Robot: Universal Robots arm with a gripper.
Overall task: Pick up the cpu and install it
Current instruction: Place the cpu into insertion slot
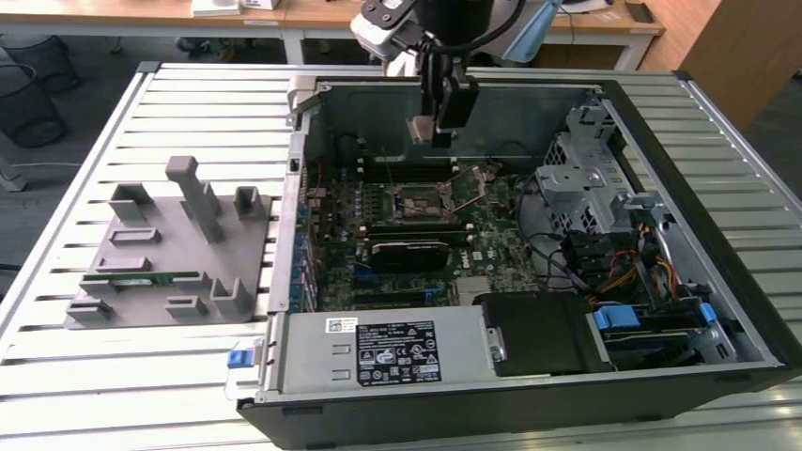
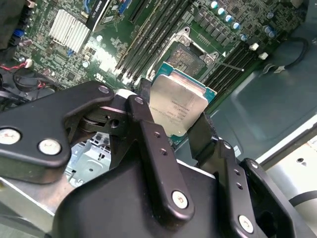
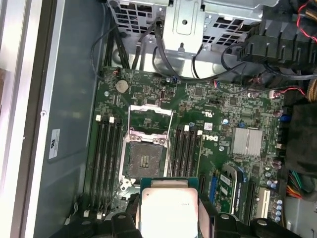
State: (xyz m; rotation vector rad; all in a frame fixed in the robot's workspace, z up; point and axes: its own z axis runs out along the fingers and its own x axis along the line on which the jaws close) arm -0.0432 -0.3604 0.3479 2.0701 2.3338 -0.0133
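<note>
Gripper (image 2: pixel 173 119) clamped on the cpu (image 2: pixel 179 106) by two opposite edges, metal top toward both wrist views. It hangs inside the open computer case (image 1: pixel 501 413), above the board and apart from the socket (image 3: pixel 145 156), whose frame stands flipped up. Best, I judge, to square the cpu to the socket, keep it level, match the corner marks, and lower it straight so nothing drags across the contacts or catches the raised frame. Count: one cpu, one socket, two banks of memory slots (image 3: pixel 106 158) flanking it, and one green memory stick (image 1: pixel 148 278) on the grey rack (image 1: pixel 138 235) outside the case.
</note>
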